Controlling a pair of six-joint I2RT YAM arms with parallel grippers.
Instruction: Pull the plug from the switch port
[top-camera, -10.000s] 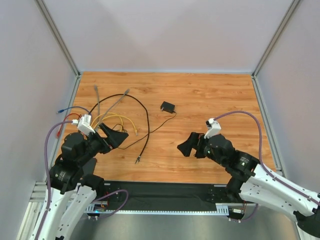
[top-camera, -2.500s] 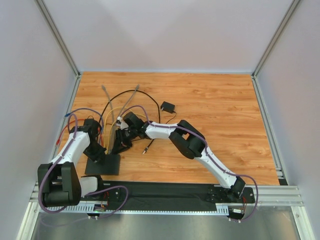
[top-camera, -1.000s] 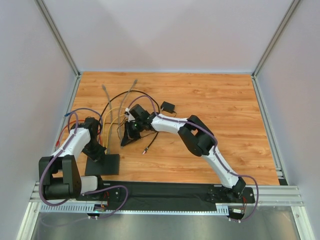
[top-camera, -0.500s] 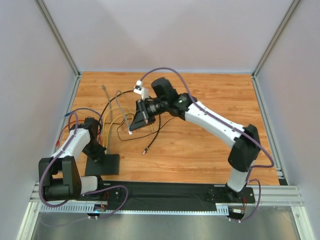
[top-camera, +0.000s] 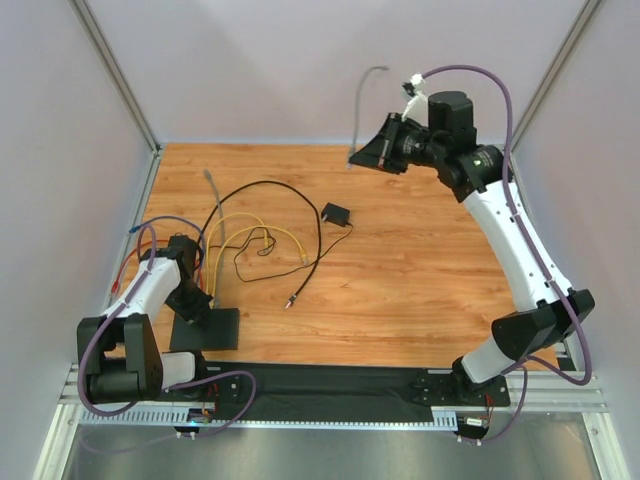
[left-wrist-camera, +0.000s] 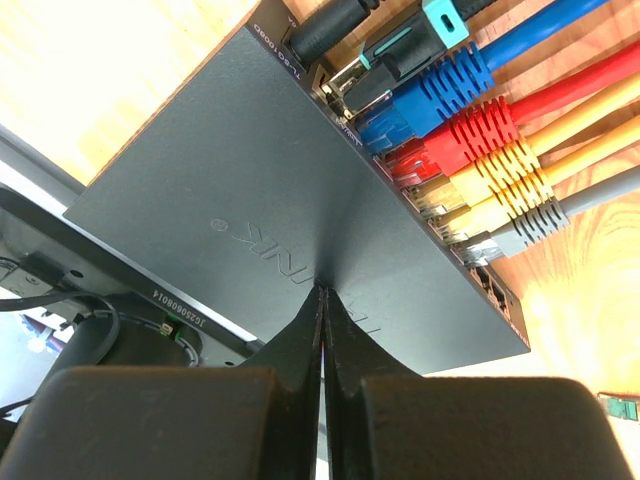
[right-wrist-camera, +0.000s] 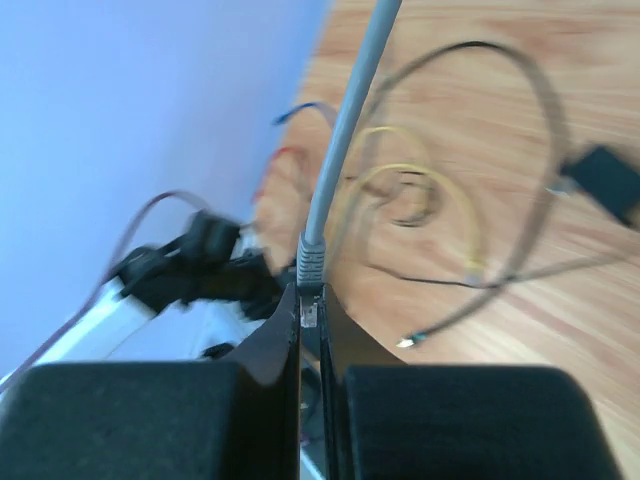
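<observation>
Overhead, my right gripper (top-camera: 353, 160) is clamped on the plug of a thin grey network cable (top-camera: 358, 100), high over the far edge of the wooden table (top-camera: 430, 260). The flat matte black switch box (top-camera: 214, 330) lies near the near left corner. My left gripper (left-wrist-camera: 322, 300), fingers together, presses on its top, beside a row of blue, red, yellow and grey plugs (left-wrist-camera: 470, 150) seated in its sockets.

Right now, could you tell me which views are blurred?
Right wrist: the background is smeared, only the gray cable at the right pincer reads fairly clearly. Left wrist: crisp on the switch port and its plugs. Top external: sharp, evenly lit.
</observation>
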